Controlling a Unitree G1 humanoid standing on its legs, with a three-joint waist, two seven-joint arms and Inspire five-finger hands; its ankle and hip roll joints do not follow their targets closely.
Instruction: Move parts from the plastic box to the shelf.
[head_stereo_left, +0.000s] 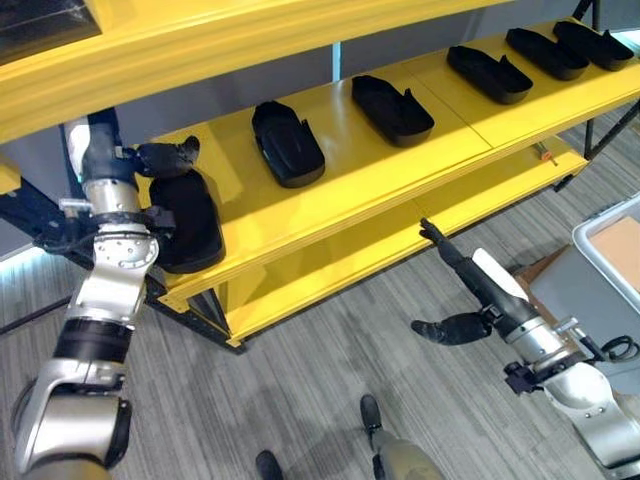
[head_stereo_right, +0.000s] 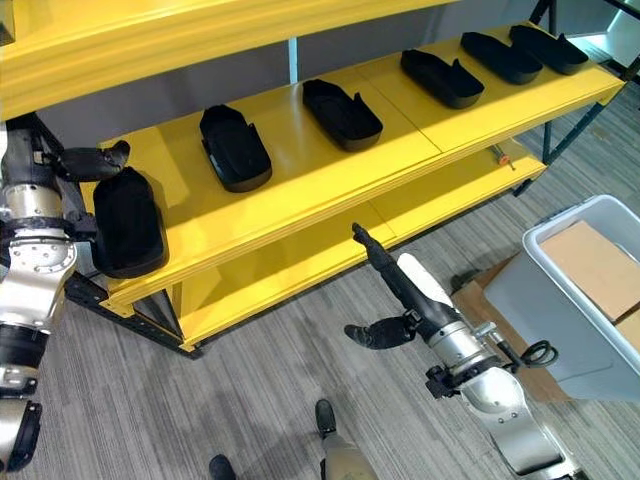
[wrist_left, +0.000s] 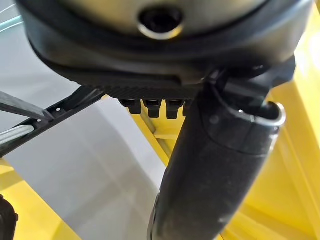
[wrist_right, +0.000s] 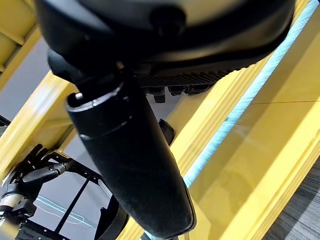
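Observation:
A black moulded part (head_stereo_left: 190, 225) lies at the left end of the yellow shelf (head_stereo_left: 350, 190). My left hand (head_stereo_left: 105, 150) stands upright just to its left, open, with the thumb (wrist_left: 215, 165) reaching out above the part's far end. Several more black parts (head_stereo_left: 288, 143) lie in a row along the same shelf board towards the right. My right hand (head_stereo_right: 400, 285) hangs over the floor in front of the lower shelf board, open and holding nothing, fingers straight and pointing at the shelf. The plastic box (head_stereo_right: 580, 212) stands at the right.
The box holds cardboard-coloured pieces (head_stereo_right: 590, 260). A small orange-handled tool (head_stereo_right: 503, 157) lies on the lower shelf board. An upper yellow shelf board (head_stereo_left: 250, 50) overhangs the row of parts. Grey carpet (head_stereo_left: 320, 360) lies between shelf and box.

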